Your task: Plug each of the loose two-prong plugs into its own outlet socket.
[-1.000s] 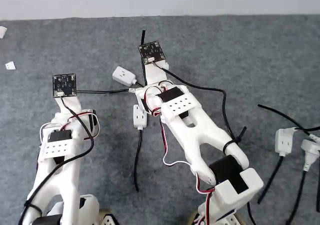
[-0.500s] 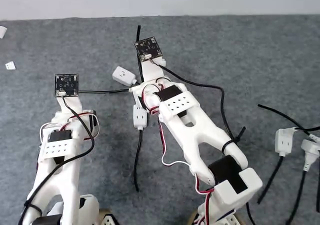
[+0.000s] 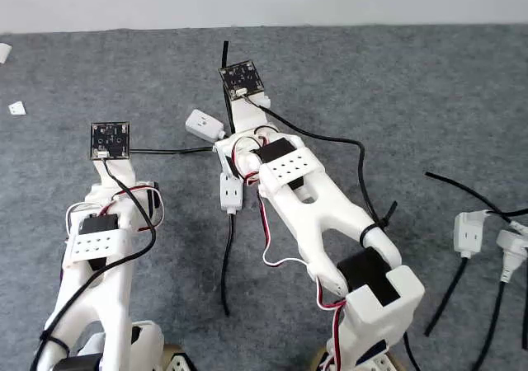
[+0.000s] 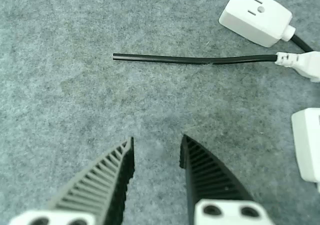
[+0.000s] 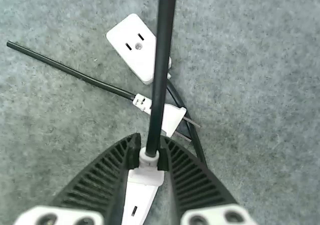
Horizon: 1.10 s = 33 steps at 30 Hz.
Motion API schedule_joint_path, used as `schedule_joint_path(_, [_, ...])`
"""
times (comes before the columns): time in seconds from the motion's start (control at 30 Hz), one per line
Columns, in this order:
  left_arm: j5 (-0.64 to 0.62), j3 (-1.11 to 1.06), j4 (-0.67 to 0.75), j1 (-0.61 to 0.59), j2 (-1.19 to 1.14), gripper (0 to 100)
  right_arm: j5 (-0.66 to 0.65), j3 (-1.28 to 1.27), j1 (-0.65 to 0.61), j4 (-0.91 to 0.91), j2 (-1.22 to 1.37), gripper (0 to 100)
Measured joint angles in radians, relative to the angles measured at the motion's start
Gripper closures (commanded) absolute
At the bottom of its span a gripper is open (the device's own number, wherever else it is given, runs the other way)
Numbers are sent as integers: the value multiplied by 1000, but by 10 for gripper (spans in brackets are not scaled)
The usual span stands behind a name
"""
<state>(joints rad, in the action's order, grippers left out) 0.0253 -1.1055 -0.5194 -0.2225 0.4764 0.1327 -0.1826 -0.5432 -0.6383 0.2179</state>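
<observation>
Your right tool is clamped on a white plastic cord end, and its stiff black cable rises from between the fingers. Just past the fingertips, a loose white two-prong plug lies on the grey felt tabletop, prongs bare, just beside a white rectangular outlet socket. Your left tool hangs over the tabletop with its fingers a narrow gap apart, gripping nothing.

White arms, red/wht wires, blk ribbed end effector.
</observation>
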Motion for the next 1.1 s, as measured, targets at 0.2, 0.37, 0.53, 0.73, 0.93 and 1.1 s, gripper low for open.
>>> schedule_joint_path(0.2, [0, 0, 0, 0, 0, 855, 0, 0, -11, 0, 0, 988])
schedule_joint_path(0.37, [0, 0, 0, 0, 0, 855, 0, 0, -11, 0, 0, 988])
schedule_joint_path(0.53, [0, 0, 0, 0, 0, 855, 0, 0, -11, 0, 0, 988])
schedule_joint_path(0.73, [0, 0, 0, 0, 0, 855, -2, 0, -29, 0, 0, 988])
schedule_joint_path(0.93, [0, 0, 0, 0, 0, 855, -2, 0, -41, 0, 0, 988])
schedule_joint_path(1.1, [0, 0, 0, 0, 0, 855, -2, -3, -41, 2, 11, 988])
